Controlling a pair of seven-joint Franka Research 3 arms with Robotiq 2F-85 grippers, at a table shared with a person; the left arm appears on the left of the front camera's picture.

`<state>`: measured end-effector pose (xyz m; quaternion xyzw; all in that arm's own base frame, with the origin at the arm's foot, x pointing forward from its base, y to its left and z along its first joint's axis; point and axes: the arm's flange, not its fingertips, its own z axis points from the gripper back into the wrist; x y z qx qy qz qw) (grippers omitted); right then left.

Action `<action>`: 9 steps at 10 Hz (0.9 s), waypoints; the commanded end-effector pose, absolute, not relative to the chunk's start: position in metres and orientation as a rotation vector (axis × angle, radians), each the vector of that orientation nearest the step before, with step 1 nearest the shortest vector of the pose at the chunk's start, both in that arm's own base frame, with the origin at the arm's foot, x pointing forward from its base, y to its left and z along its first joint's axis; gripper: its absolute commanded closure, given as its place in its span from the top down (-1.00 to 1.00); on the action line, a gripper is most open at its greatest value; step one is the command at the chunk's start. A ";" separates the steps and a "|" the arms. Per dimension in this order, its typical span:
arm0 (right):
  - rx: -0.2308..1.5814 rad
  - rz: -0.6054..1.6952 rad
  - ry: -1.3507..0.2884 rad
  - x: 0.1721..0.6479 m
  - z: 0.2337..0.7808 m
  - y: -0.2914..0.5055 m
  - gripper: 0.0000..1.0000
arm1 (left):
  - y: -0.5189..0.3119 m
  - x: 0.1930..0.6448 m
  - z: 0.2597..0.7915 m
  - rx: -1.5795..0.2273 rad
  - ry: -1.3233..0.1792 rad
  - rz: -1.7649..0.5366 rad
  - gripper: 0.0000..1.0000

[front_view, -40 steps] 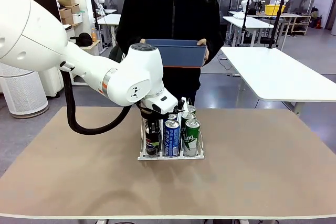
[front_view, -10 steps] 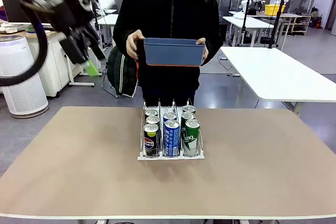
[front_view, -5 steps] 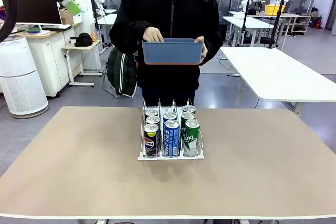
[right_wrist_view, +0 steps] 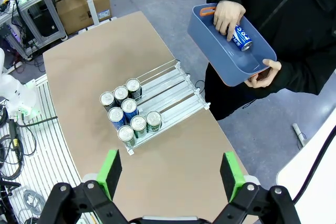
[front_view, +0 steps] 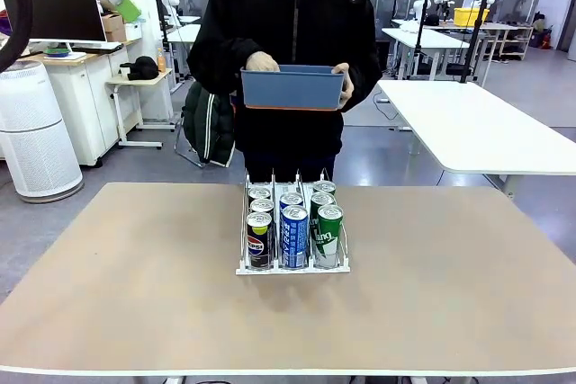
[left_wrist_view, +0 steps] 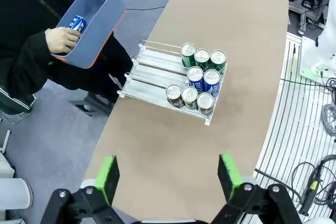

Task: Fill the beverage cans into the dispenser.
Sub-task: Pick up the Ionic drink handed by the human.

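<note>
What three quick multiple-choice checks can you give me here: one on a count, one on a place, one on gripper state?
1. How many cans stand in the dispenser?
A. six
B. eight
C. ten
2. Where is the loose blue can?
A. on the floor
B. lying across the dispenser
C. in the blue tub that the person holds
3. How are the left gripper and right gripper?
A. both open and empty
B. both shut
C. one shut on a can
Answers: 1 B, three black, two blue and three green. 2 C, the person's hand rests on it inside the tub. 3 A, the green pads stand wide apart with nothing between.
</note>
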<state>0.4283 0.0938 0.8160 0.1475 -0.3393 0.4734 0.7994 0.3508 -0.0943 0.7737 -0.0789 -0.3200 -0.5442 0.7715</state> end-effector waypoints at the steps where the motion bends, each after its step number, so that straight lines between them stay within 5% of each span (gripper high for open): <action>1: 0.327 1.008 -0.730 0.428 0.816 0.094 1.00 | -0.106 0.359 0.764 -0.291 -0.692 -1.063 1.00; 9: 0.327 1.008 -0.730 0.428 0.816 0.094 1.00 | -0.112 0.375 0.805 -0.283 -0.693 -0.869 1.00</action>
